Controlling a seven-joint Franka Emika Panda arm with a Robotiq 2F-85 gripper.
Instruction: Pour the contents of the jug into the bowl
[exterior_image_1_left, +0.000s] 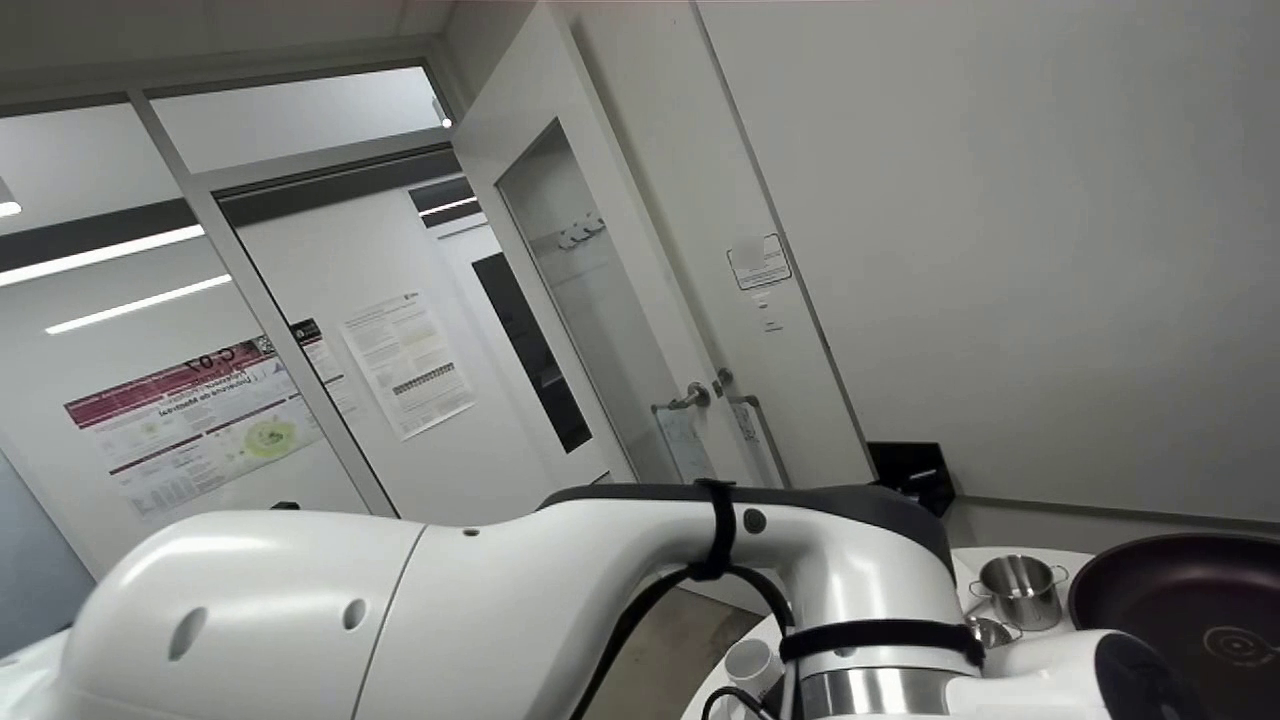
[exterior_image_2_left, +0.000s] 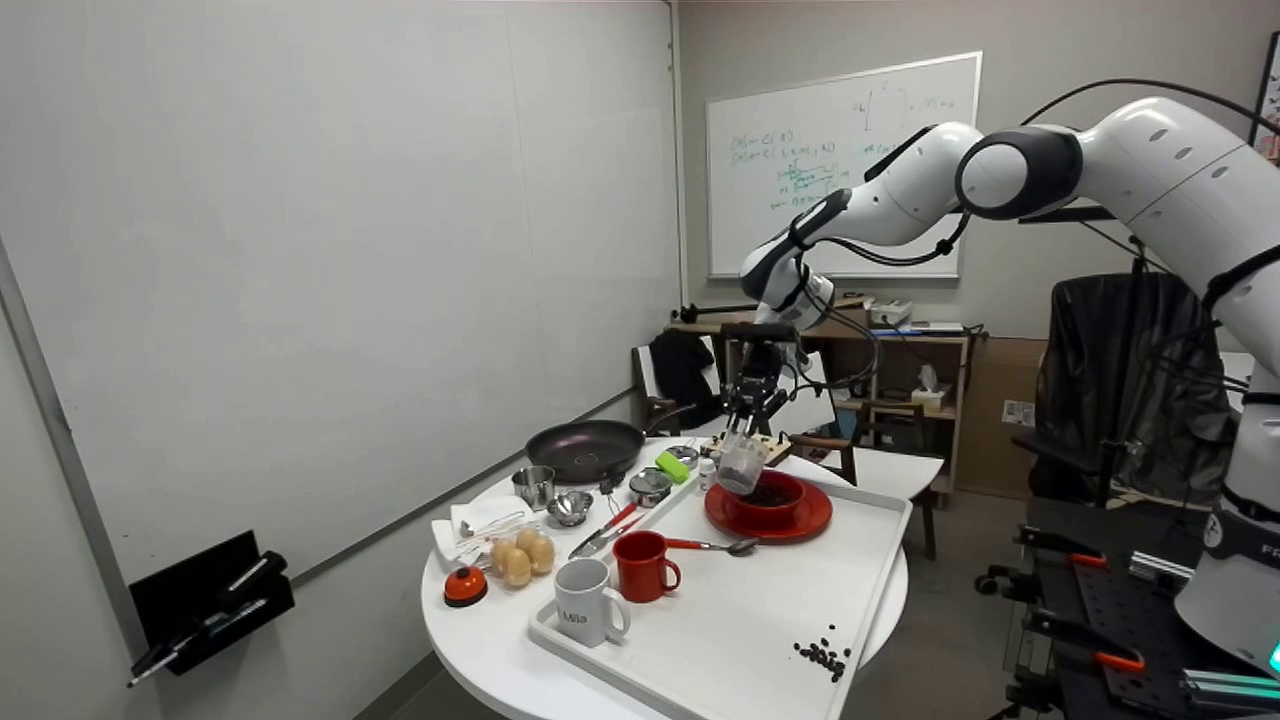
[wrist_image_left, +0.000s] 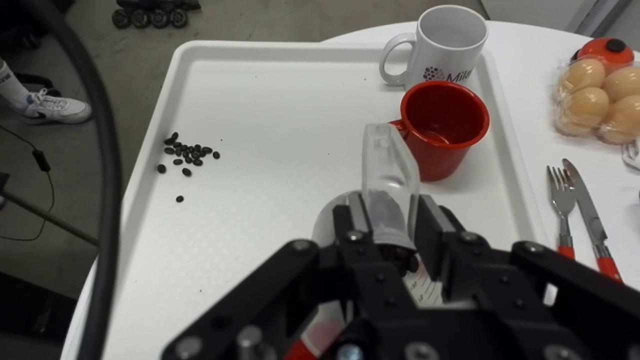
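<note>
Rimmed tray (exterior_image_2_left: 740, 620), jug (exterior_image_2_left: 743, 464) (in claw (wrist_image_left: 392, 210)), bowl (exterior_image_2_left: 770, 514) rim close

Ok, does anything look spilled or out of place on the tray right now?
Yes: dark beans lie scattered loose on the white tray, near its edge and apart from the red bowl. They look spilled, since similar dark contents sit inside that bowl.

In the wrist view, the blurred pincer (wrist_image_left: 393, 216) partly hides the jug (wrist_image_left: 390, 185).
</note>
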